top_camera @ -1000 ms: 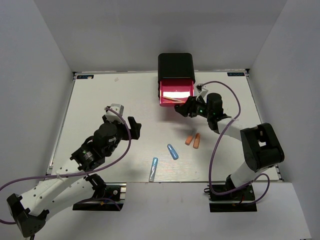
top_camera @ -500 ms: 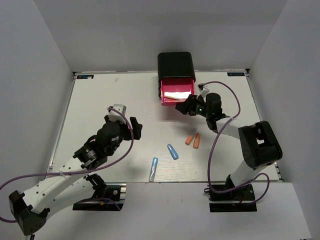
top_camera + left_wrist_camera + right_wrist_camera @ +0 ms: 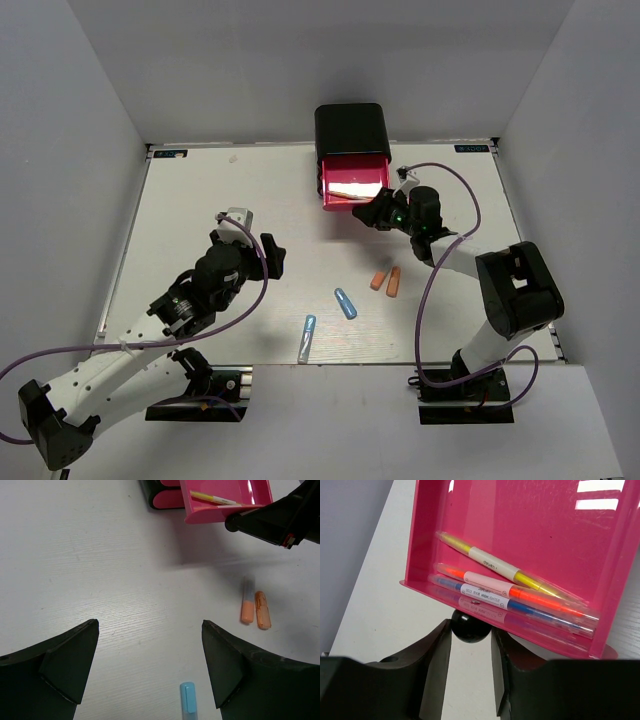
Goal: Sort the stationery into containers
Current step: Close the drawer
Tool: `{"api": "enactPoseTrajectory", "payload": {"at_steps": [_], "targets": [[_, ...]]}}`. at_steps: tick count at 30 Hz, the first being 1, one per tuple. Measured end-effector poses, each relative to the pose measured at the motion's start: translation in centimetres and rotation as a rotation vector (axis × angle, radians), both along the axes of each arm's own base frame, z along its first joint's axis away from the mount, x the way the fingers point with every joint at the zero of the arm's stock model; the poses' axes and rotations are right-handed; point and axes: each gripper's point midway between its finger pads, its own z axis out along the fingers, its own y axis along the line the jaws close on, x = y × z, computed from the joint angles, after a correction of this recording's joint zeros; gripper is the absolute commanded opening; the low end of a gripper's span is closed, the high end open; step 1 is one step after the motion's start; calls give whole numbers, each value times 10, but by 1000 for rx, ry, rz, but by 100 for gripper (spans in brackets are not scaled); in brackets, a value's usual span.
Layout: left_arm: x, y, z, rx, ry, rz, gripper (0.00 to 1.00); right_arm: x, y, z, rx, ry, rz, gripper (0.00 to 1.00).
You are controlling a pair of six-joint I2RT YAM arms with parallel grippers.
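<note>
Just now the right gripper is pinched on the black knob of the pulled-out pink drawer at the table's 12 o'clock. A yellow pen, orange pen and blue pen lie inside. The left gripper hovers, jaws wide apart. Two orange markers, a short blue marker and a light blue marker lie loose between the table's middle and its front edge.

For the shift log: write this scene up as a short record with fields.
drawer: pink drawer standing out of black cabinet
in drawer: yellow highlighter, orange highlighter, blue highlighter
on table: two orange markers, short blue marker, light blue pen
right jaws: closed on the drawer's black knob
left jaws: open, empty, above the table
</note>
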Motion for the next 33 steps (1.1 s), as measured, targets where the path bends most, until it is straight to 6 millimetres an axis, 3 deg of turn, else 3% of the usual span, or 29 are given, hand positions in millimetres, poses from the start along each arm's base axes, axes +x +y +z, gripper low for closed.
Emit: {"api": "enactPoseTrajectory", "payload": {"at_steps": [9,20,24,33], "targets": [[0,-2,1,-10,0,-8,92,3,1,3,-6,-13,-10,24],[1,-5,2,-21,-3,-11,92,25,-2,30,-8,-76,-61,24],[1,-5,2,-20,-2,-11,92,35,-2,42,-10,-95,-78,26],[1,-5,2,-20,-2,-11,92,75,7,41,-33,-99,-92,27]]}}
